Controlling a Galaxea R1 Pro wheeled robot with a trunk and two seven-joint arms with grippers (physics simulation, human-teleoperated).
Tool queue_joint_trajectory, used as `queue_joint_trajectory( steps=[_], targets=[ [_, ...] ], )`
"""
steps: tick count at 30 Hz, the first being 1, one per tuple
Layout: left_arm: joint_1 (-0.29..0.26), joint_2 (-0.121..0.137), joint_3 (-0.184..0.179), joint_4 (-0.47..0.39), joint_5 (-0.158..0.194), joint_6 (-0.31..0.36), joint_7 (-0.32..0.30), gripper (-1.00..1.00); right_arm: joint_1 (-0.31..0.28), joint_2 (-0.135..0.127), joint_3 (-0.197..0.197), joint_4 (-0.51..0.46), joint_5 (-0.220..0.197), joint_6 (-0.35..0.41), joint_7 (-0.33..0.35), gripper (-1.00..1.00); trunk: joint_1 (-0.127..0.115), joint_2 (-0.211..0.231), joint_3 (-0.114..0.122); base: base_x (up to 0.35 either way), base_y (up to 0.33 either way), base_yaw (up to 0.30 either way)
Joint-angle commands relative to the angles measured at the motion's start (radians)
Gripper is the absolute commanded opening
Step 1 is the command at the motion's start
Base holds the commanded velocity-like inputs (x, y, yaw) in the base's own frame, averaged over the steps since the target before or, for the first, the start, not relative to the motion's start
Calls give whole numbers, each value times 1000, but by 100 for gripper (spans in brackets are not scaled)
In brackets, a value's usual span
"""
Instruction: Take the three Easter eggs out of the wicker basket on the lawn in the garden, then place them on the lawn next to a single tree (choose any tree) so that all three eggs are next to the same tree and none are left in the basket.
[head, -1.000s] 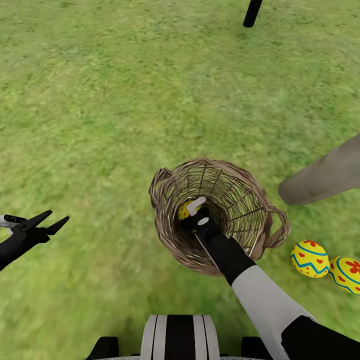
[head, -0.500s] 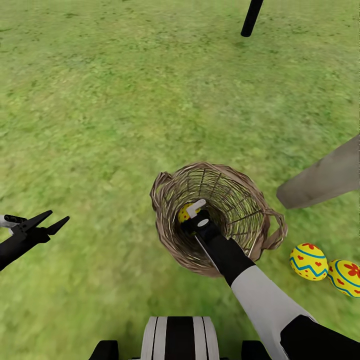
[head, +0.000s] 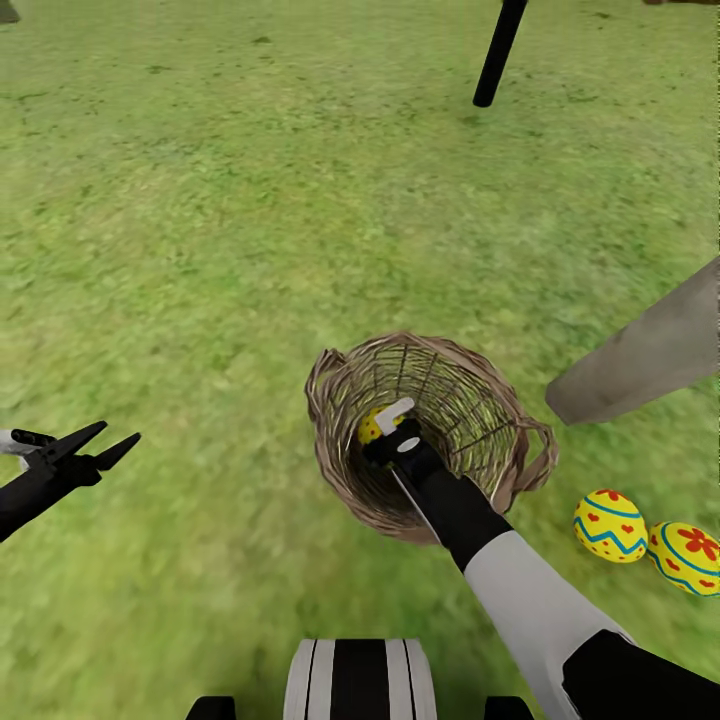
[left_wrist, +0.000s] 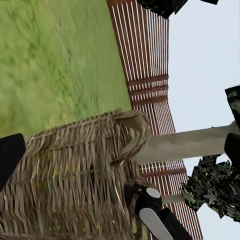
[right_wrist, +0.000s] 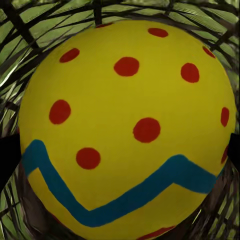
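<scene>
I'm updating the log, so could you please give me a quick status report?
Right gripper down in wicker basket, around last egg, grip unconfirmed. Left gripper open, idle. Two eggs on lawn by tree. No obstruction.

Wicker basket (head: 470, 400) walls hem right end effector (head: 385, 425); lawn (head: 200, 250) open.

The basket (head: 425, 435) is set on the lawn (head: 220, 230) ahead of the robot. One egg (head: 372, 426) lies inside it, with the right gripper (head: 385, 425) reached in at it. Two eggs (head: 611, 524) (head: 686, 557) lie touching on the grass right of the basket, near the trunk (head: 640, 360). The left gripper (head: 95, 445) is held well left.
</scene>
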Motion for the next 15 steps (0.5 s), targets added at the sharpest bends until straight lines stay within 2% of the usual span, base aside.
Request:
queue_joint_trajectory(
  steps=[1, 9, 15],
  targets=[
    [0, 0, 0, 0, -1, 11, -4, 100, 0, 0, 2, -1, 3, 6, -3, -100, -1, 0, 3, -11, 0, 0],
    [0, 0, 0, 1, -3, 11, 0, 100, 0, -6, -2, -9, 5, 11, -2, -100, -4, 2, 34, -1, 0, 0],
    [0, 0, -1, 1, -5, 11, 0, 100, 0, -14, -4, -9, 2, 37, -1, -100, -7, 3, 58, -278, 0, 0]
  ],
)
